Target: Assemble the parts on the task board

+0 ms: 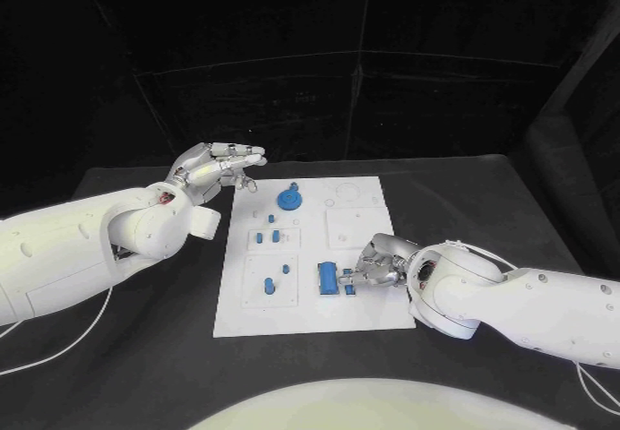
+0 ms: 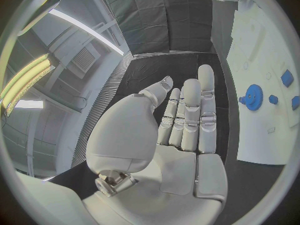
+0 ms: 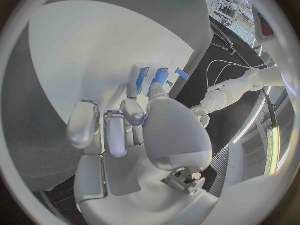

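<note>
Blue parts (image 1: 331,279) lie on the white task board (image 1: 374,309), on a black table (image 1: 503,206).

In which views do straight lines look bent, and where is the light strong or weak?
Head view: edges of the task board stay straight; the white board is bright against the dark table and backdrop. Left wrist view: fisheye bends the board's edge, and bright ceiling lamps glare beside the left robot hand. Right wrist view: the board curves strongly around the right robot hand.
</note>
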